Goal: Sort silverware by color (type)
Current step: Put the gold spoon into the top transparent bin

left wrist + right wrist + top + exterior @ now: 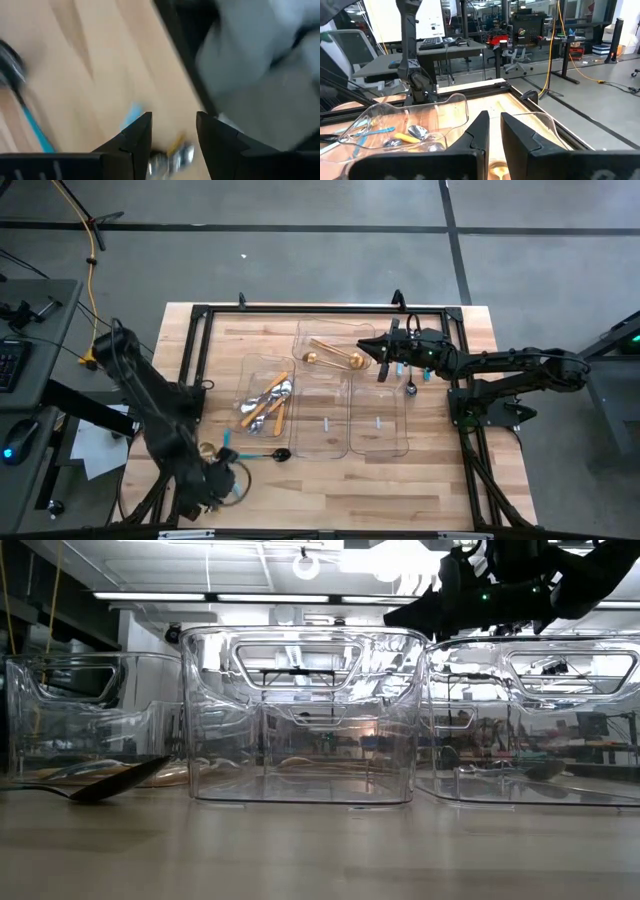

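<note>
Dark spoon point(100, 783) on table point(320, 850), beside trays point(300, 720).

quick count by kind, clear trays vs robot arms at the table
clear trays: 4
robot arms: 2
total: 6

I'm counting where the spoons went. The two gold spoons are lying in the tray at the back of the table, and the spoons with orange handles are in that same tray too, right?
Not quite. The gold spoons are in the back tray, but the orange-handled spoons lie in a different tray, the left one of the front row. The high view shows this.
</note>
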Available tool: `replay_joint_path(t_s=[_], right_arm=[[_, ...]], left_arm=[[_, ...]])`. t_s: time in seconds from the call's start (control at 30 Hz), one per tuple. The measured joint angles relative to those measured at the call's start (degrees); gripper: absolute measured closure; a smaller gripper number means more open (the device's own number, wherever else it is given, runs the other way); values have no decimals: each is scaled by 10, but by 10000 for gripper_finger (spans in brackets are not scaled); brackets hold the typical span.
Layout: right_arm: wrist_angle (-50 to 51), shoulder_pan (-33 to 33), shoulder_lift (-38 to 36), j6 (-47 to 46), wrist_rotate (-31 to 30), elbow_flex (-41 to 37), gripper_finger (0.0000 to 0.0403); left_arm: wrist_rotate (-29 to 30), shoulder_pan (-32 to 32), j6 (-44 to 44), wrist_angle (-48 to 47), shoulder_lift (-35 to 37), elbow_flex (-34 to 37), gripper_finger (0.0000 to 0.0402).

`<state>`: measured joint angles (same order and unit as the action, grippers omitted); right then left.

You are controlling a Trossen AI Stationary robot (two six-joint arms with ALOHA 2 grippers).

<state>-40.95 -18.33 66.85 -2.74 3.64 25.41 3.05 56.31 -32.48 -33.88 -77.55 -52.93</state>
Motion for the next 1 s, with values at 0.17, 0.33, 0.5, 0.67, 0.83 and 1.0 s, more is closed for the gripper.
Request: replay_joint_path(t_s=[0.17, 0.33, 0.5, 0.67, 0.83, 1.0], right_arm=[[-4, 0, 0, 2, 0, 0, 370], [-4, 0, 0, 17, 0, 0, 370], [-4, 0, 0, 17, 0, 0, 370], [-4, 0, 0, 17, 0, 0, 370], [-4, 0, 0, 17, 0, 0, 370], [-4, 0, 0, 17, 0, 0, 370]], left_arm=[[-9, 31, -33, -85, -68, 0, 257], [-9, 42, -13, -149, -111, 0, 257], [-8, 42, 18, -153, -135, 0, 257], [-9, 50, 46, -153, -154, 6, 257], [-9, 58, 54, -155, -165, 8, 257], [4, 60, 67, -158, -166, 8, 257]])
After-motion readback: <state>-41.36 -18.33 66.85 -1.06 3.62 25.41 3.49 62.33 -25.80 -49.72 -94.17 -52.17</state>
